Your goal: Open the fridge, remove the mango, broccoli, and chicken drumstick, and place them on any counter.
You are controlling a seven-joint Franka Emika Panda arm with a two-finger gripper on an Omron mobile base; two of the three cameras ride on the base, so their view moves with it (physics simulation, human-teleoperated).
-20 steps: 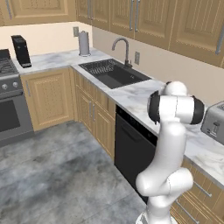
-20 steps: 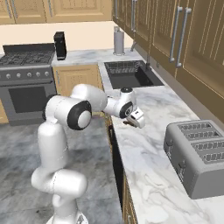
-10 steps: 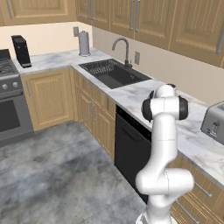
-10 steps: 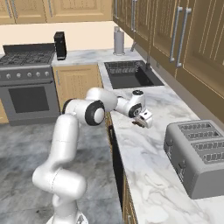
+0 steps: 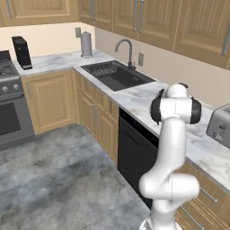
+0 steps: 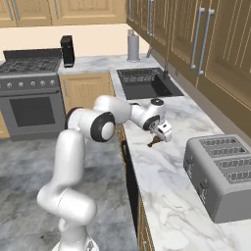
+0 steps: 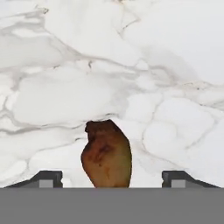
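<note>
Hand view: wide-open gripper (image 7: 112, 177) holds nothing, chicken drumstick (image 7: 106, 154) lying free between its tips on unmarked marbled counter (image 7: 131, 65).

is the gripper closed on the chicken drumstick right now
No: in the hand view the fingertips stand wide apart, clear of the chicken drumstick between them over the marbled counter, so the gripper is open.

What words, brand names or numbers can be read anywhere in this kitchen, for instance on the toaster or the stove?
None: no readable text anywhere.
Toaster: plain grey, no brand mark.
Stove: its knobs are too small to show any numbers.
Black appliance on the counter: no label.
Chicken drumstick and marble around it: no writing.
</note>
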